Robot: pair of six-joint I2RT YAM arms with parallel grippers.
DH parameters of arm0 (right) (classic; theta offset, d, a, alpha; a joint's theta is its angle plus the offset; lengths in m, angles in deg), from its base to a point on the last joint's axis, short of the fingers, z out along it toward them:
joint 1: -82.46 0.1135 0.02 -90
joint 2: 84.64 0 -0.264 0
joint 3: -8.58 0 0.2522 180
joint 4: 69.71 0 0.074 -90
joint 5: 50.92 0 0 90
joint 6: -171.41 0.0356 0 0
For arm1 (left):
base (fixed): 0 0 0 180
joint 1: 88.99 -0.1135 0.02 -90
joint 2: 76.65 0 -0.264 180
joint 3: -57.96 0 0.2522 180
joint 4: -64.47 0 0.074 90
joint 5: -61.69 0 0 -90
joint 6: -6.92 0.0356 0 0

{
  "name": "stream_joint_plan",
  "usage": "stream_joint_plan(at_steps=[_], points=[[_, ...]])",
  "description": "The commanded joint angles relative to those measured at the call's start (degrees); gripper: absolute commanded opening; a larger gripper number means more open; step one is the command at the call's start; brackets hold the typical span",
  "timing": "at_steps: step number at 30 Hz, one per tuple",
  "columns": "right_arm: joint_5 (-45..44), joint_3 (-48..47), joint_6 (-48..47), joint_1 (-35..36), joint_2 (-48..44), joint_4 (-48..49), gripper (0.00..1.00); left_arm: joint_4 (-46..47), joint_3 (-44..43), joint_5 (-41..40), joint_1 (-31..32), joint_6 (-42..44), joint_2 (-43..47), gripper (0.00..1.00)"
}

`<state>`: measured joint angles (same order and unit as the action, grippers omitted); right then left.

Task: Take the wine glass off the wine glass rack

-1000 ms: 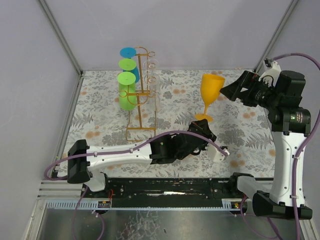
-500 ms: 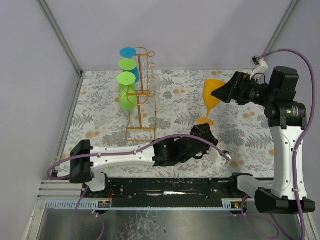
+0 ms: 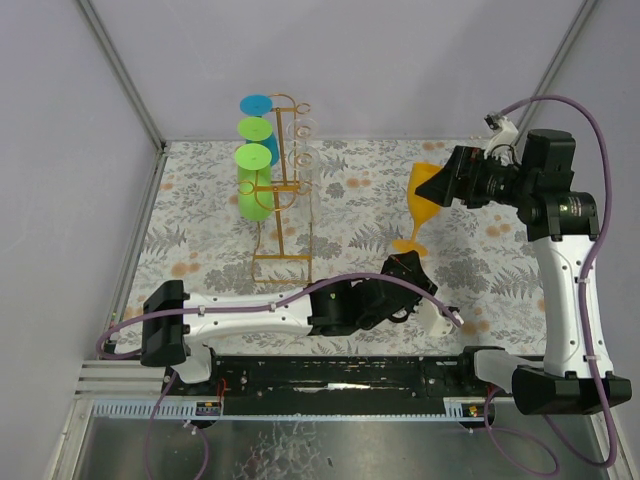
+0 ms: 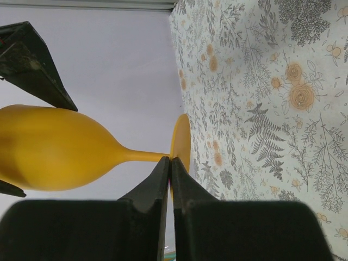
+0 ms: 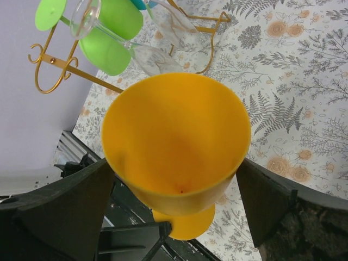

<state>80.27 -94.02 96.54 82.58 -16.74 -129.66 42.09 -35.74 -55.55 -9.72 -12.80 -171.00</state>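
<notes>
Already the orange wine glass (image 3: 421,198) is clear of the wine glass rack (image 3: 280,215). In the top view it is right of centre in the air above the flowered table (image 3: 200,235), well apart from the rack at upper left, where green glasses (image 3: 252,178) hang. Its foot is down and its bowl leans. The right gripper (image 3: 447,186) reaches onto the bowl from the right, and the left gripper (image 3: 408,258) sits just below the foot.

In the left wrist view the left fingers are pressed together, tips meeting where the stem of the glass (image 4: 60,155) joins the foot. No stem shows between them.

In the right wrist view the rim of the glass (image 5: 174,136) fills the middle, and the right fingers (image 5: 60,217) stand wide on either side of the bowl. Whether they press it I cannot tell.

The glass looks like opaque plastic: probably light, stiff, smooth and top-heavy on its small foot. The widest part of the bowl, or the stem just above the foot, seems the best place to hold it.
</notes>
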Motion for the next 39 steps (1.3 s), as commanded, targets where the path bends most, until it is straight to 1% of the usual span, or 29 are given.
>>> stream_joint_plan(at_steps=[1,8,11,14,15,17,18,20,22,25,27,28,30,34,39], points=[[-0.8,0.7,-2.4,1.0,0.2,0.7,0.99,-0.7,-2.1,-0.1,0.9,-0.4,0.1,0.0],[-0.3,1.2,-2.7,1.8,1.0,1.0,1.0,-1.4,-2.4,-0.2,1.2,-0.6,-0.2,0.0],[-0.3,1.2,-3.2,1.8,1.0,0.1,0.9,-1.4,-2.6,-0.2,1.3,-0.6,-0.3,0.0],[-1.2,1.1,-3.4,1.9,1.1,-0.9,0.77,-1.4,-2.9,-0.4,1.3,-0.5,-0.6,0.0],[-1.7,1.0,-3.3,1.9,1.1,-1.3,0.73,-1.4,-3.1,-0.6,1.3,-0.5,-0.7,0.0],[-4.2,0.6,-3.2,1.9,0.7,-1.5,0.7,-1.0,-3.4,-0.9,1.3,-0.6,-0.8,0.01],[-5.3,0.4,-3.0,1.8,0.4,-1.5,0.7,-0.7,-3.5,-1.1,1.3,-0.5,-0.8,0.04],[-7.6,-0.2,-2.6,1.8,0.0,-1.3,0.68,-0.5,-3.6,-1.4,1.3,-0.6,-0.7,0.17],[-9.6,-0.9,-2.1,1.8,-0.3,-1.1,0.67,-0.4,-3.8,-1.5,1.3,-1.0,-0.7,0.26],[-12.8,-1.3,-1.4,1.8,-0.8,-0.3,0.67,-0.3,-3.7,-1.9,1.3,-1.3,-0.4,0.51],[-15.1,-1.3,-1.1,1.8,-1.4,0.5,0.67,-0.6,-3.6,-1.9,1.2,-1.8,-0.2,0.65],[-16.8,-1.2,-0.9,1.8,-1.7,1.0,0.67,-0.7,-3.7,-1.9,1.2,-2.1,-0.1,0.7],[-20.8,-0.5,-0.7,1.8,-2.5,2.7,0.67,-1.1,-4.0,-1.8,1.2,-3.0,0.2,0.73],[-29.1,3.0,-0.7,1.8,-3.8,7.3,0.68,-4.1,-7.9,-0.5,1.2,-7.9,0.4,0.76],[-38.6,12.3,-0.3,1.8,-6.2,17.9,0.7,-8.9,-14.5,2.6,1.1,-15.4,1.5,0.77]])
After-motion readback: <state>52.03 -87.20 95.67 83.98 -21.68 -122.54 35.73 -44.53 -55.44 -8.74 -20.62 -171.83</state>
